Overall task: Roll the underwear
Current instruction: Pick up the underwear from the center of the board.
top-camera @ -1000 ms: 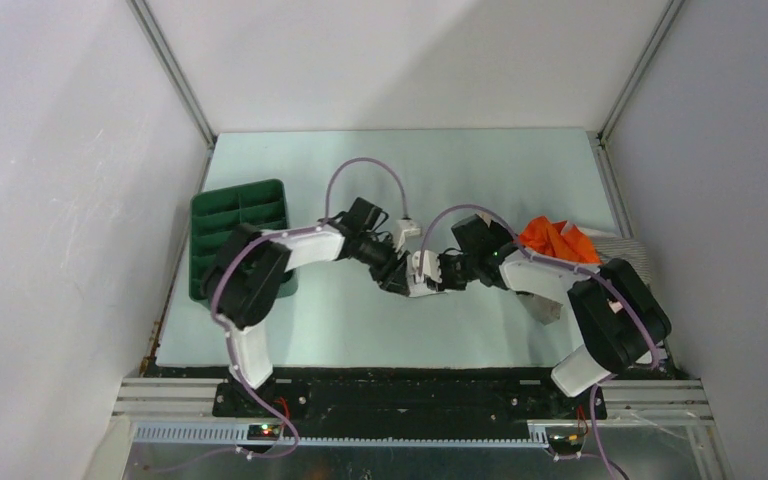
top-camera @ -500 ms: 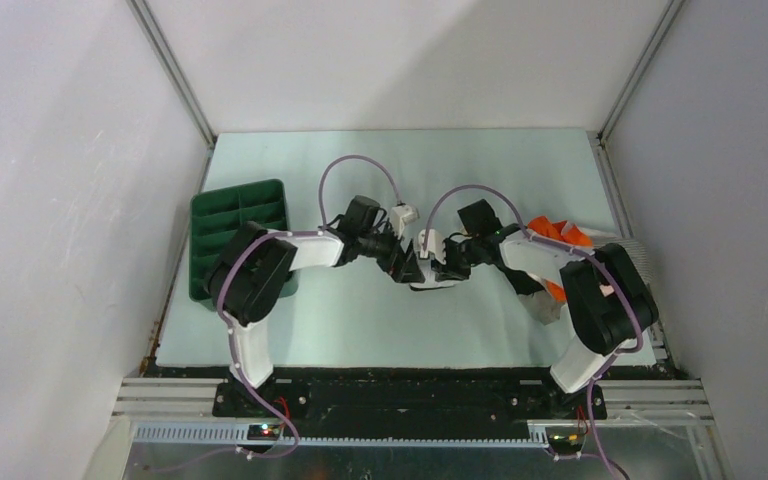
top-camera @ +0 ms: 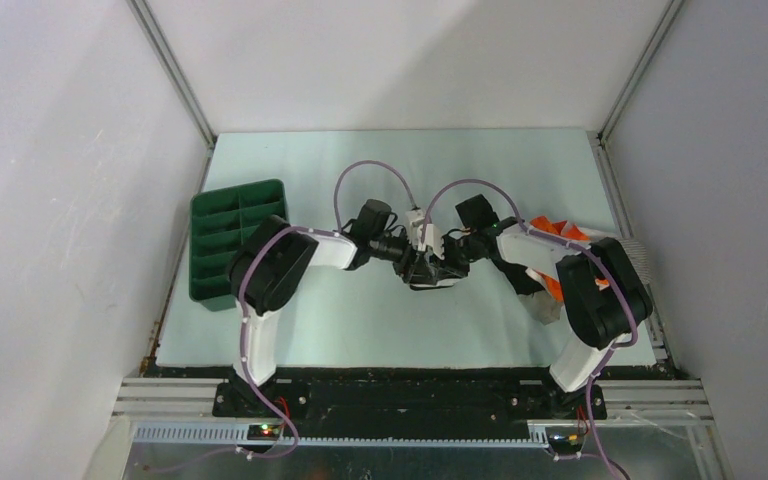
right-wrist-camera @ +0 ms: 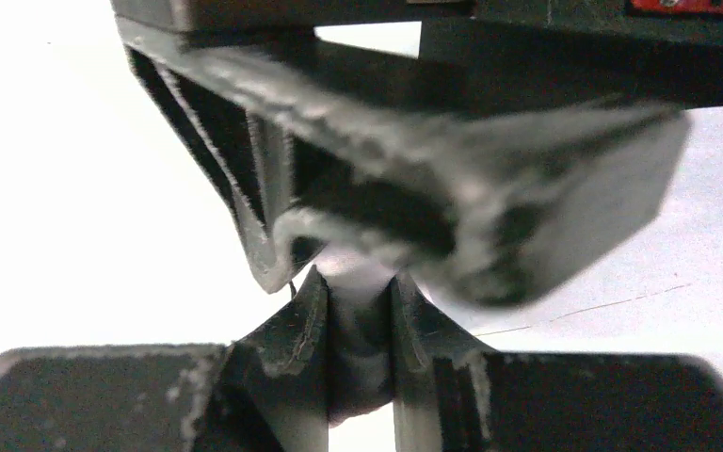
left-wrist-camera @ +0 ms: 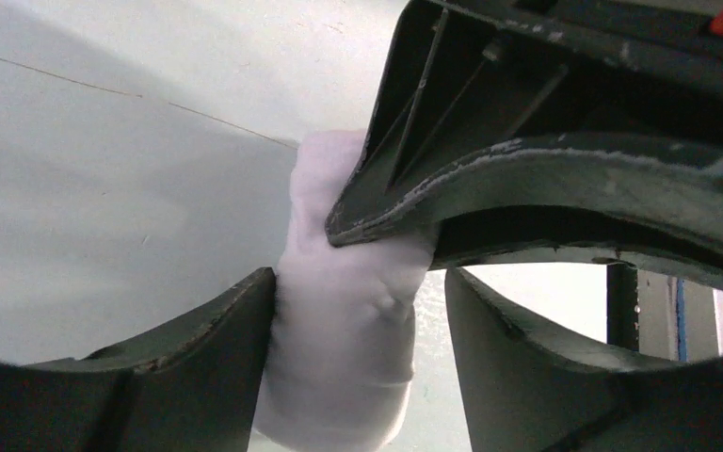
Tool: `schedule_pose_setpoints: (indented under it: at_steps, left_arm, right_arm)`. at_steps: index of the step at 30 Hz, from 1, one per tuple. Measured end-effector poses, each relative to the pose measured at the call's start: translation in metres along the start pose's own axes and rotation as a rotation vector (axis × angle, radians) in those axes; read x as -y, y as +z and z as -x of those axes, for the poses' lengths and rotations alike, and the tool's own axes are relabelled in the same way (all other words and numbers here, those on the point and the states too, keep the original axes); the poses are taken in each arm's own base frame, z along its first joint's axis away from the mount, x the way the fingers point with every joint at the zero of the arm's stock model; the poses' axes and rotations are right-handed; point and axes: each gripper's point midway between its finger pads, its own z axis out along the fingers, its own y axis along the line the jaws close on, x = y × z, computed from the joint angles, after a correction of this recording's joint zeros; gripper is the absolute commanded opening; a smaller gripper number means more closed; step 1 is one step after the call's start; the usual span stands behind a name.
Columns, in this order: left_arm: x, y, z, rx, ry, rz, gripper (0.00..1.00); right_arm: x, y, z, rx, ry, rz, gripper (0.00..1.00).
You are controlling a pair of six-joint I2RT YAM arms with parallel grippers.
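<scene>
— Green bin [top-camera: 235, 240], well out past the left hand [top-camera: 415, 262]. What is that hand doing?
— Its 2 fingers stand apart, astride the white underwear [left-wrist-camera: 344, 348], a tight roll by the tabletop [top-camera: 360, 320]. 1 finger touches the roll, the other stands just off it. It grips nothing.
— And the right hand [right-wrist-camera: 358, 282]?
— It meets the left head-on. Its fingers are nearly closed, pinching the white cloth between them, and 1 finger bears on the roll's top.
— Beyond it?
— Orange cloth [top-camera: 558, 232], back behind the right hand's wrist.
</scene>
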Motion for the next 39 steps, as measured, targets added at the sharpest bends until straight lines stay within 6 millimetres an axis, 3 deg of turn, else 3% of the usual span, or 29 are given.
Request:
schedule_pose_setpoints:
  at_steps: [8, 9, 10, 13, 16, 17, 20, 22, 25, 28, 31, 34, 36, 39]
  left_arm:
    - [-0.006, 0.003, -0.003, -0.033, 0.041, -0.049, 0.23]
    - [-0.006, 0.003, -0.003, -0.045, 0.049, -0.056, 0.08]
    - [-0.006, 0.003, -0.003, -0.059, 0.058, -0.066, 0.04]
    - [-0.005, 0.002, -0.004, -0.102, 0.066, -0.087, 0.00]
    - [-0.002, 0.000, -0.005, -0.129, 0.072, -0.100, 0.00]
    - [-0.001, -0.001, -0.006, -0.140, 0.066, -0.105, 0.00]
    - [0.003, -0.013, -0.010, -0.173, 0.049, -0.096, 0.00]
    - [0.005, -0.030, -0.015, -0.213, 0.036, -0.074, 0.00]
    - [0.011, -0.059, -0.011, -0.255, 0.044, -0.041, 0.00]
    - [0.010, -0.092, 0.018, -0.249, 0.114, 0.020, 0.00]
    - [0.003, -0.133, 0.049, -0.222, 0.203, 0.127, 0.00]
    - [-0.006, -0.187, 0.072, -0.200, 0.261, 0.266, 0.00]
    - [-0.013, -0.226, 0.078, -0.199, 0.279, 0.366, 0.00]
    - [-0.022, -0.277, 0.069, -0.227, 0.267, 0.486, 0.00]
  right_arm:
    - [0.004, 0.000, -0.001, -0.008, 0.008, -0.015, 0.00]
    - [0.005, 0.000, -0.002, -0.010, 0.010, -0.018, 0.00]
    - [0.005, 0.000, -0.002, -0.011, 0.012, -0.019, 0.00]
    - [0.005, -0.001, -0.003, -0.016, 0.026, -0.021, 0.24]
    - [0.003, -0.004, -0.001, -0.015, 0.074, -0.008, 0.61]
    - [0.000, -0.007, 0.001, -0.012, 0.102, 0.007, 0.68]
    - [0.001, -0.035, 0.012, 0.003, 0.230, 0.017, 0.95]
    - [0.021, -0.076, 0.025, 0.047, 0.328, -0.068, 0.99]
    - [0.052, -0.154, 0.052, 0.163, 0.421, -0.267, 0.99]
    - [0.052, -0.216, 0.072, 0.257, 0.474, -0.414, 0.99]
    - [0.040, -0.232, 0.082, 0.296, 0.506, -0.446, 1.00]
    - [0.034, -0.222, 0.074, 0.288, 0.569, -0.419, 1.00]
    - [0.033, -0.213, 0.065, 0.270, 0.613, -0.398, 0.99]
    - [0.031, -0.205, 0.056, 0.251, 0.655, -0.386, 0.99]
